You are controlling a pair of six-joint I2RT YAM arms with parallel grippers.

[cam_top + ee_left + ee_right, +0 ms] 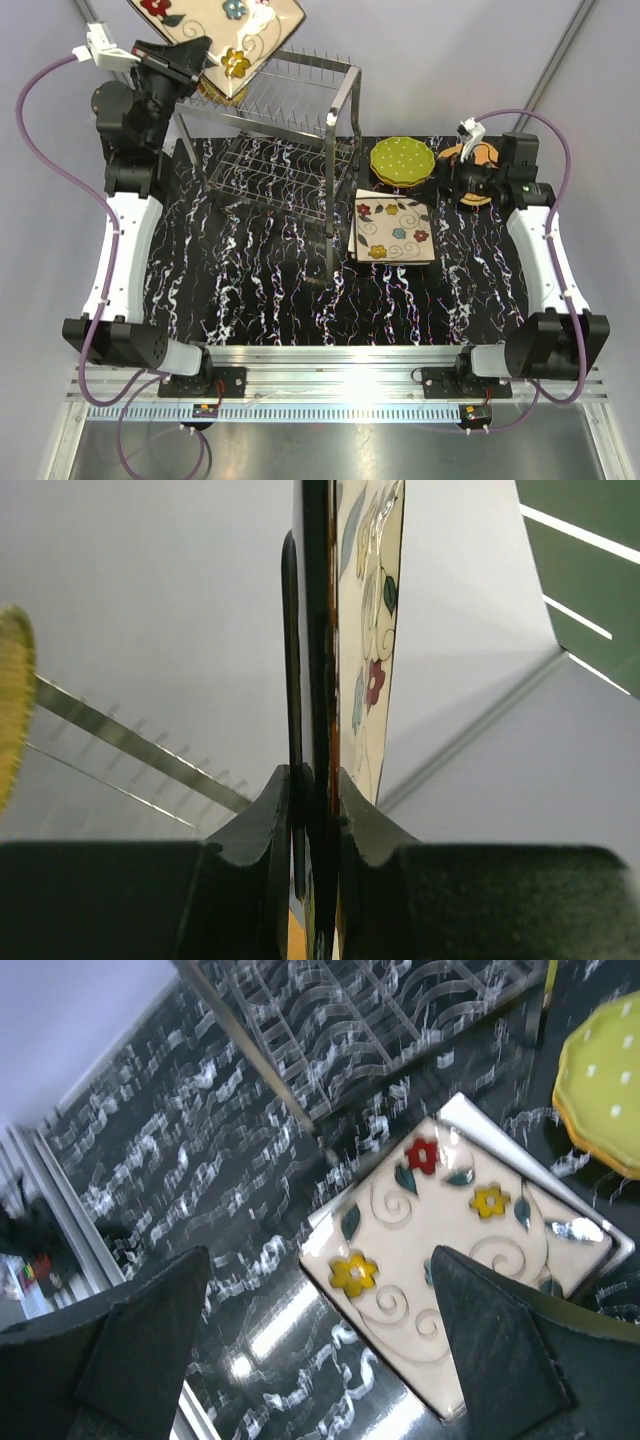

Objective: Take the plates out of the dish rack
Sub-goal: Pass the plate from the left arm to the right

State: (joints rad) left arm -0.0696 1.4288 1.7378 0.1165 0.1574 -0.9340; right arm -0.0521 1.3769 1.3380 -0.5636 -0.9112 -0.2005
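One square cream plate (215,20) is pinched by its rim in my left gripper (315,780), jaws clamped on both faces. I'd say the edge grip is so it can lift out between the prongs. It hangs tilted, above the dish rack (300,80) at its top left corner. Glossy cream, with red, blue and yellow flowers and grey swirls. My right gripper (320,1260) is spread wide and empty, over the stack of square plates (450,1260) beside the rack. Green dotted plates (402,160) sit just behind that stack.
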